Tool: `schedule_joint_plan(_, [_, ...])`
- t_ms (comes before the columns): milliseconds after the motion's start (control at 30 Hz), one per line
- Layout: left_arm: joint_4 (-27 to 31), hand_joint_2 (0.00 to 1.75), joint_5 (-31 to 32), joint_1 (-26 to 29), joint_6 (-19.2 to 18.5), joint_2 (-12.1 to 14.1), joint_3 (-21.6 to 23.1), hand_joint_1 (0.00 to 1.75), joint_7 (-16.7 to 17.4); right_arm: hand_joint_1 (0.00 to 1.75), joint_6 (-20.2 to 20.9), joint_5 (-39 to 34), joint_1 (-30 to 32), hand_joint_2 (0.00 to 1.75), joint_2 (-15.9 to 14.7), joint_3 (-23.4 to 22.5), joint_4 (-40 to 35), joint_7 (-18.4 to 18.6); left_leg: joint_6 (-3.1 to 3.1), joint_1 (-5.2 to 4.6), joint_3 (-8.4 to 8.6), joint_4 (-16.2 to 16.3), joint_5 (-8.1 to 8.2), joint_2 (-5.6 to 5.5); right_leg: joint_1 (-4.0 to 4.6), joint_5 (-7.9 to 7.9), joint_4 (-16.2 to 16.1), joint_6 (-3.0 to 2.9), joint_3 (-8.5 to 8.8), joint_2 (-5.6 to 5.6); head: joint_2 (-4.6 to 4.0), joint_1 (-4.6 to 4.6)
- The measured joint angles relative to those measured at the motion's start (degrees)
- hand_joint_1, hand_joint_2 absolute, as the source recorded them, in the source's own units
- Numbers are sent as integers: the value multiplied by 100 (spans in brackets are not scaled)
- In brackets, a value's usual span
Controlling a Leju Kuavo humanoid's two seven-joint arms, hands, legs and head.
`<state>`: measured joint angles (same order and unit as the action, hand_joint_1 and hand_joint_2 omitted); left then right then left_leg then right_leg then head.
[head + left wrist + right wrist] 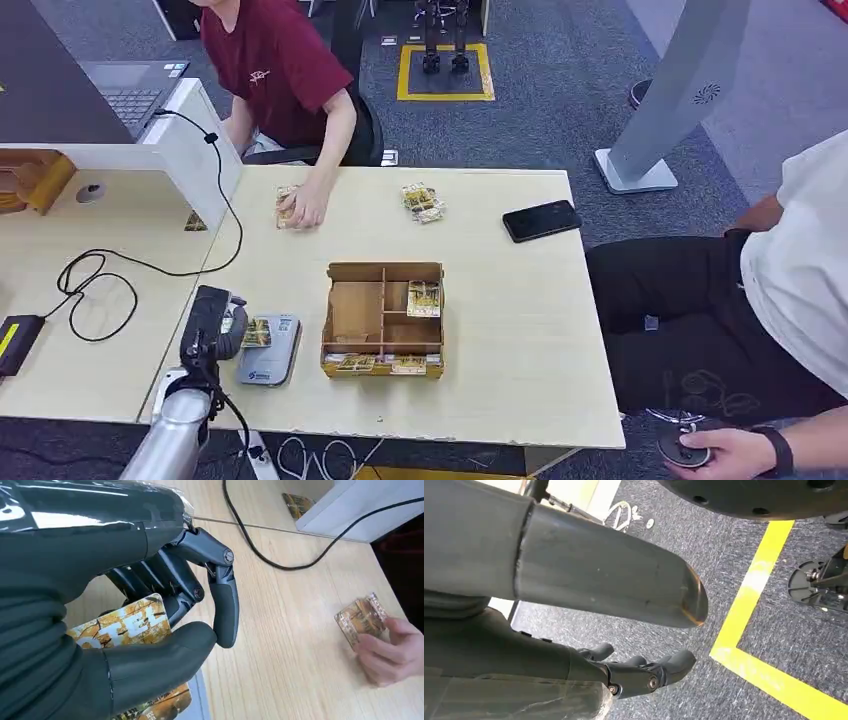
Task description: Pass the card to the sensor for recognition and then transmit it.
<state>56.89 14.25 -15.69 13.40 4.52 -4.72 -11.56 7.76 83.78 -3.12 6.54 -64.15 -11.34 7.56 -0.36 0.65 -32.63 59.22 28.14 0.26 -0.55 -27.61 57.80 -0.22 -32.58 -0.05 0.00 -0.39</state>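
Card (125, 625), glossy orange-yellow print, pinched between the left hand's (150, 630) thick thumb and dark fingers (225, 605), held over the grey flat sensor (270, 350) at the table's (500, 390) near edge; lower part of the card hidden by the thumb. Right hand (644, 672) hangs over grey carpet, fingers loosely curled, holding nothing visible; partly cut off. Cardboard divided box (383, 318) just beside the sensor, cards inside. A person's hand (305, 207) presses a card stack.
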Motion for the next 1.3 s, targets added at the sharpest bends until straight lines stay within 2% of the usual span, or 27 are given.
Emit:
schedule_joint_plan(467, [-465,175,660,-32,505,-44,87,175,63,0,2,4,-1,0,0,0,0,57,0,0,0,0,0,0,0,0,0,0,0,0,0,0])
schedule_joint_plan(800, [-730,175,885,-58,561,-66,81,175,41,0,0,22,-2,0,0,0,0,57,0,0,1,0,0,-1,0,0,0,0,2,-1,0,0])
schedule_joint_plan(933, [-730,175,894,-59,525,-76,76,175,-135,0,0,28,-1,0,0,0,0,57,0,0,1,0,0,-1,0,0,0,0,2,-1,0,0])
schedule_joint_plan(1100, [-329,175,654,-40,387,-122,76,175,-418,0,0,33,-1,0,-2,0,0,57,1,0,1,0,-2,-2,0,0,0,0,2,-1,0,0])
schedule_joint_plan(1300, [258,175,513,-57,332,-151,76,175,-402,0,0,96,0,0,-2,0,0,57,1,0,1,0,-2,0,0,1,0,0,1,0,0,0])
